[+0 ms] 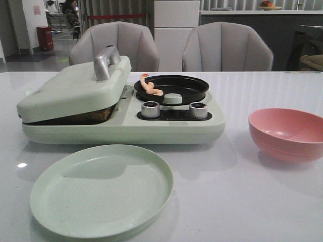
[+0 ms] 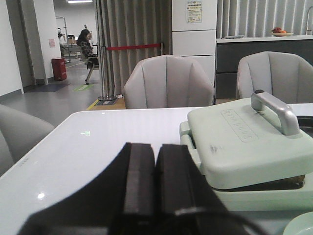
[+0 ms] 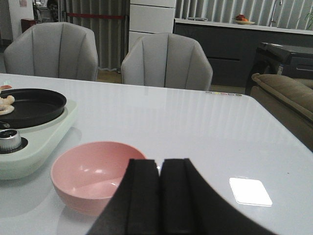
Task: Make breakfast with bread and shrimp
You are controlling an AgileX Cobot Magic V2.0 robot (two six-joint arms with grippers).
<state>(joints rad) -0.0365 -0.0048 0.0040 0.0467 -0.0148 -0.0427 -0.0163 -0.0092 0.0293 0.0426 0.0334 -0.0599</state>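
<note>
1. shrimp (image 1: 151, 87) sits at the left edge of the black pan (image 1: 171, 86) on the green breakfast maker (image 1: 126, 126).
2. bread (image 1: 96, 116) barely peeks out under the tilted lid (image 1: 70, 91).
3. left gripper (image 2: 155, 178) and right gripper (image 3: 160, 193) both pressed together, holding nothing.
4. green plate (image 1: 101, 189) near, pink bowl (image 1: 286, 132) to the right.

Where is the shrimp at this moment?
In the front view the shrimp lies at the left edge of the round black pan on the breakfast maker, just right of the lid, behind the left knob.
</note>
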